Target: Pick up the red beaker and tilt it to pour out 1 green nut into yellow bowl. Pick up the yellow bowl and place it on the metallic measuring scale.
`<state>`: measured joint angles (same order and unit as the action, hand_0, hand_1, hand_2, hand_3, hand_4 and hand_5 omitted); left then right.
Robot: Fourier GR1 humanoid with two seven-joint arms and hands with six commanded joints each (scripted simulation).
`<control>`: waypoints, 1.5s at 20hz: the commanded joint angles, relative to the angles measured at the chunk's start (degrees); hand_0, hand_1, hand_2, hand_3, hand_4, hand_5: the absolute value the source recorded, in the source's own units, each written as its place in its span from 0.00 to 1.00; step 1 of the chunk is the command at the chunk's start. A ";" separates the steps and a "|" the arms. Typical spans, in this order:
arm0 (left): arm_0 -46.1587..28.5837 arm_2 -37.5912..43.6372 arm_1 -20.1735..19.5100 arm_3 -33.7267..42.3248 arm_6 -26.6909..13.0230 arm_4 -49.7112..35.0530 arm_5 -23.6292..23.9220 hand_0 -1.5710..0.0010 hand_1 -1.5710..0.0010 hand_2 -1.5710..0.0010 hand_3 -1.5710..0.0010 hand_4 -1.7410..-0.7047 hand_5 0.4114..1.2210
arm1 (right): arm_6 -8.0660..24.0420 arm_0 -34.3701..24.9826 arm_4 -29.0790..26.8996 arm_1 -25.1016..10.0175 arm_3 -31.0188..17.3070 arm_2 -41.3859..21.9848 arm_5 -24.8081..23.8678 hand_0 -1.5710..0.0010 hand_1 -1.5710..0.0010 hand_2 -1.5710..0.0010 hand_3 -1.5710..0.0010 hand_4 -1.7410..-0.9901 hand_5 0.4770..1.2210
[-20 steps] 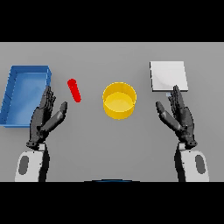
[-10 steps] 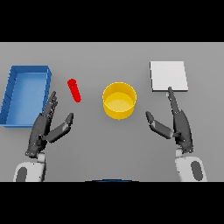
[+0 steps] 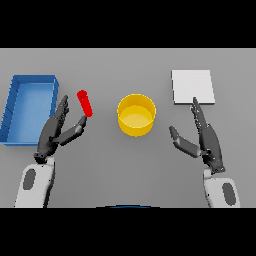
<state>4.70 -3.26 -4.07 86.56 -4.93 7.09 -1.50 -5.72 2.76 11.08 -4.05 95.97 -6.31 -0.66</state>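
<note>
A slim red beaker [image 3: 85, 103] is seen standing upright on the grey counter [image 3: 125, 165], between the blue tray [image 3: 30, 105] and the yellow bowl [image 3: 136, 115], with the left robot hand [image 3: 56, 132] spread just below it. The fingers are straight and nothing is held; the thumb tip is placed close beside the beaker's lower end, though contact cannot be confirmed. The right robot hand [image 3: 202, 137] is shown released as well, fingers extended toward the white metallic measuring scale [image 3: 193, 86], thumb angled toward the bowl.

The beaker is judged to be light, rigid and smooth-walled, so it is likely to tip or slip if nudged from one side. A hold around its middle, thumb opposed to fingers, is thought best, leaving the open end free for pouring. Any nut inside cannot be made out. The bowl is judged stiff and light but wide, so a pinch over its rim is expected to serve better than a wrap around the wall.

Compared with half a second earlier, the left robot hand is found further forward and nearer the beaker, with its thumb now beside it. The right robot hand is found slightly advanced toward the scale. Beaker, bowl, tray and scale are unmoved.
</note>
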 commanded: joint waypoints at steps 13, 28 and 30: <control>17.35 2.28 0.40 -22.16 6.17 3.37 1.34 1.00 1.00 1.00 1.00 0.52 0.31 | 0.70 0.43 -0.67 0.19 -0.21 0.23 0.41 1.00 1.00 1.00 1.00 0.68 0.21; 27.10 9.30 4.64 -39.86 17.40 1.01 8.01 0.65 0.63 0.58 0.54 0.26 0.66 | 0.92 1.03 -1.19 -0.40 1.13 1.08 0.09 1.00 1.00 1.00 1.00 0.67 0.23; 28.25 8.48 3.95 -41.47 17.12 3.68 10.10 0.42 0.40 0.37 0.37 0.18 0.78 | 1.20 1.09 -1.30 -0.14 0.86 0.93 0.23 1.00 1.00 1.00 1.00 0.67 0.23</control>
<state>32.97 5.22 -0.13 45.10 12.24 10.78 8.55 -4.46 3.84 9.78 -4.20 96.83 -5.37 -0.44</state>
